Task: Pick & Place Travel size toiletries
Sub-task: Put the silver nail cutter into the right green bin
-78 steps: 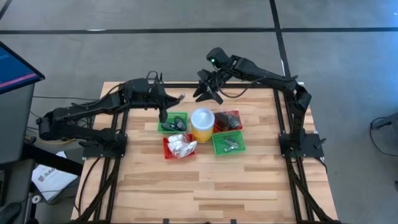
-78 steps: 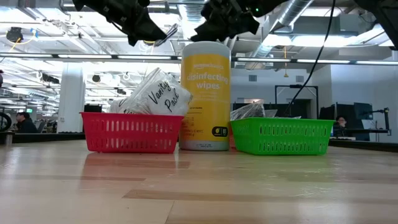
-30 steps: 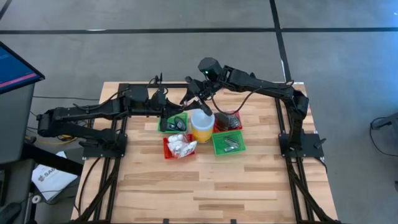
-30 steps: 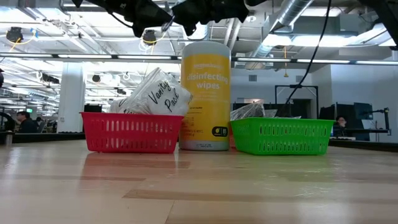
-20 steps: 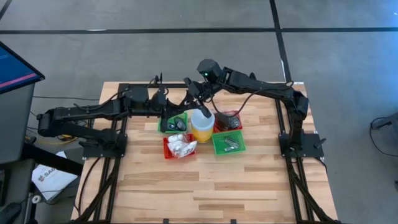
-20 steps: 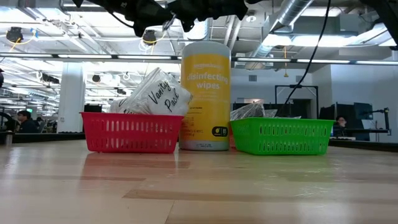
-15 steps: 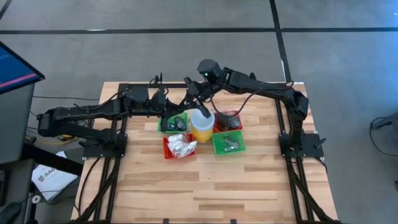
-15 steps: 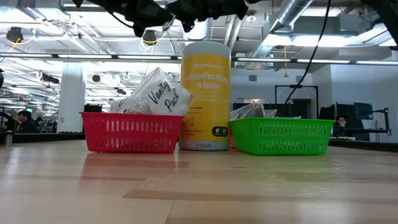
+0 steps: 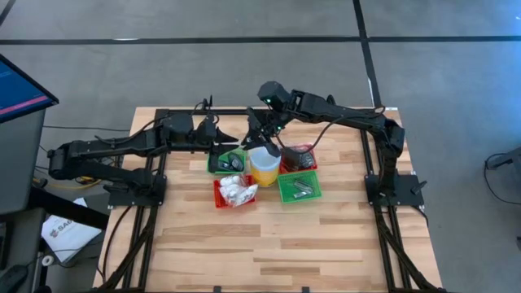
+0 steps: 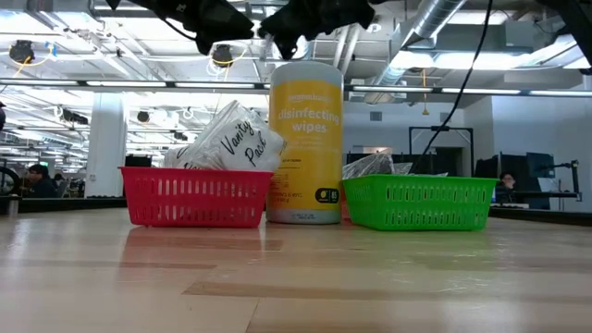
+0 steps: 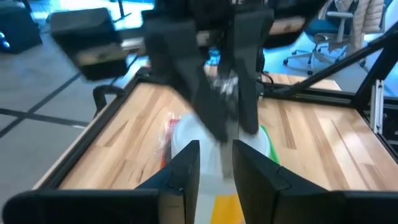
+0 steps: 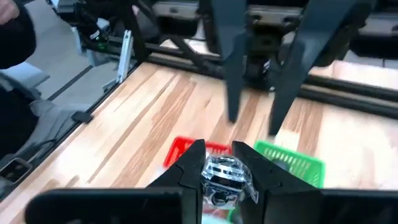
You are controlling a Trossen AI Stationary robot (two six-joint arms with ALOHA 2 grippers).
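Over the far part of the table my two grippers face each other. My right gripper [image 9: 262, 142] [image 12: 222, 171] is shut on a small clear packet [image 12: 224, 174] with a dark silvery piece inside, above the yellow can [image 9: 264, 164]. My left gripper [image 9: 230, 140] [image 11: 216, 168] is open just left of it, over the far green basket [image 9: 226, 161], and touches nothing. White printed packets [image 9: 234, 191] lie in the near red basket. Dark bagged pieces [image 9: 299, 155] lie in the far red basket, and silvery pieces [image 9: 301, 187] in the near green one. My right gripper pinches the clear packet [image 12: 225, 163] between its two fingers, which show on either side of it in the right wrist view. The fingers slant down from the far right. The packet is lifted clear, just above the can's white lid [image 11: 186, 134].
The four mesh baskets stand tightly around the tall yellow wipes can [image 10: 305, 139] at mid-table. A black frame rail [image 9: 269, 111] runs along the far edge and down both sides. Bare wood [image 9: 293, 244] spreads toward the near edge.
The two grippers met tip to tip over the far green basket with the packet between them. They have now drawn apart: the packet stays with the right gripper, which has shifted a little right and near, over the can. The left gripper has stayed roughly in place.
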